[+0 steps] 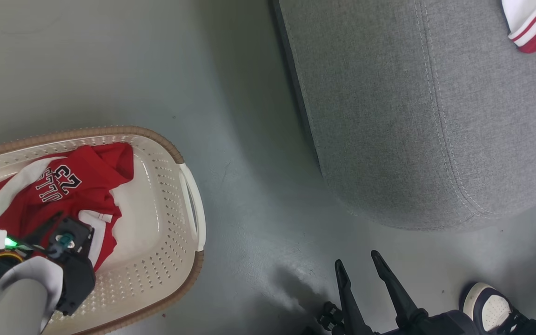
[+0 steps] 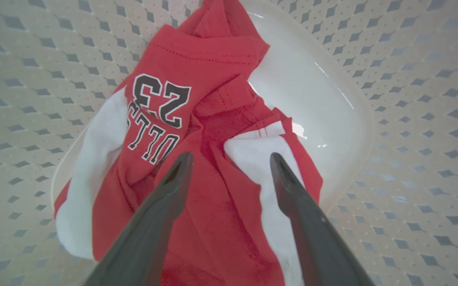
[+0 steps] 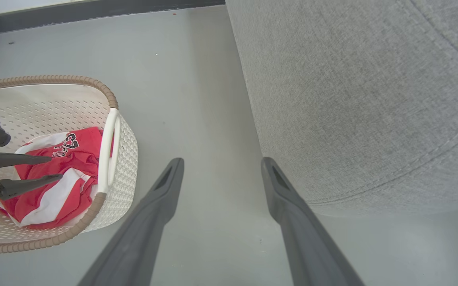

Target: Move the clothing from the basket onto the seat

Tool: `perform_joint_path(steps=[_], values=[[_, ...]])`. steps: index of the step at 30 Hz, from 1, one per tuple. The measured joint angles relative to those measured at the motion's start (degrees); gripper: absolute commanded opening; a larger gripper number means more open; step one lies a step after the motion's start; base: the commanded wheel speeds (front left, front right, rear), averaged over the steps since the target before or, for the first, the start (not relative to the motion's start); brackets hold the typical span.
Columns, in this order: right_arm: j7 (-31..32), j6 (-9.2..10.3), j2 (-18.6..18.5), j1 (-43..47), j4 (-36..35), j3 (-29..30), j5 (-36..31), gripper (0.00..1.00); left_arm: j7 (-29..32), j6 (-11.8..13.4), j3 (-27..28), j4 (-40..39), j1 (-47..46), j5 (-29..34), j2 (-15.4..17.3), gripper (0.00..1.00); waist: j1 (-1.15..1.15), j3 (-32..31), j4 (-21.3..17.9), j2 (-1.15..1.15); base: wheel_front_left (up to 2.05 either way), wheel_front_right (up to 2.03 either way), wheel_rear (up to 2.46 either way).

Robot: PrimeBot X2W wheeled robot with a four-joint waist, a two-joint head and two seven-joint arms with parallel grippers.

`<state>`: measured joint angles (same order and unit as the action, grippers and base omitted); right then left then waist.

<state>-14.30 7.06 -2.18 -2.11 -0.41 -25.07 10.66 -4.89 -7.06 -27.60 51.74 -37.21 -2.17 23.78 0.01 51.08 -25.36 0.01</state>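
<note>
Grey floor [image 1: 231,93] runs between the cream basket [image 1: 156,136] and the big grey seat [image 1: 412,116]. The left gripper [image 2: 229,155] is down inside the basket, its two dark fingers spread wide and holding nothing. The crumpled red garment [image 2: 197,119] lies just beyond their tips on the basket's bottom. Its white panel is ahead of one finger and the number 23 ahead of the other. Whether the tips touch the cloth, I cannot tell. The right gripper [image 3: 222,160] hangs over bare floor, jaws wide and empty, with the basket's white handle [image 3: 107,147] off to one side of them and the seat's rounded corner close on the other. A second red-and-white piece [image 1: 535,23] lies on the seat, well apart from both grippers. A person's shoe [image 1: 491,307] stands on the floor near the right gripper.
</note>
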Motion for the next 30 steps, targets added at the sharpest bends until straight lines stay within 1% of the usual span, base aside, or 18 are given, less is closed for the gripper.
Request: perform_joint_path(steps=[6,11,16,18,25,30], values=[[0.00,0.01,0.02,-0.08,-0.03,-0.21,0.51,1.00,3.08,2.01,0.58,3.88,-3.05,0.80,0.16,1.00,0.00,0.90,-0.49,0.00,0.00,0.00,0.00],[0.00,0.02,0.04,-0.07,-0.60,-0.56,1.14,1.00,6.42,3.07,0.26,6.73,-5.94,2.36,0.41,1.00,0.00,1.23,-0.72,-0.01,0.00,0.00,0.00],[0.00,0.07,0.05,0.02,-1.37,-0.60,1.52,1.00,9.07,3.10,-1.29,8.89,-7.54,3.79,-0.11,1.00,-0.01,1.43,-0.93,-0.01,0.00,0.00,0.00],[0.00,0.07,0.05,0.06,-1.77,-0.60,1.52,1.00,11.45,4.33,-1.24,10.25,-8.67,3.94,-0.85,1.00,-0.01,1.54,-1.00,-0.01,0.00,0.00,0.00],[0.00,0.07,0.08,0.32,-3.25,-0.52,1.51,1.00,15.67,4.26,-3.05,12.43,-12.16,5.98,-3.20,1.00,0.00,2.17,-1.02,-0.01,0.00,0.00,0.00],[0.00,0.07,0.10,0.65,-4.38,-0.26,1.35,1.00,17.97,4.64,-3.33,14.81,-12.44,6.28,-3.07,1.00,0.00,2.35,-0.98,-0.01,0.00,0.00,0.00]])
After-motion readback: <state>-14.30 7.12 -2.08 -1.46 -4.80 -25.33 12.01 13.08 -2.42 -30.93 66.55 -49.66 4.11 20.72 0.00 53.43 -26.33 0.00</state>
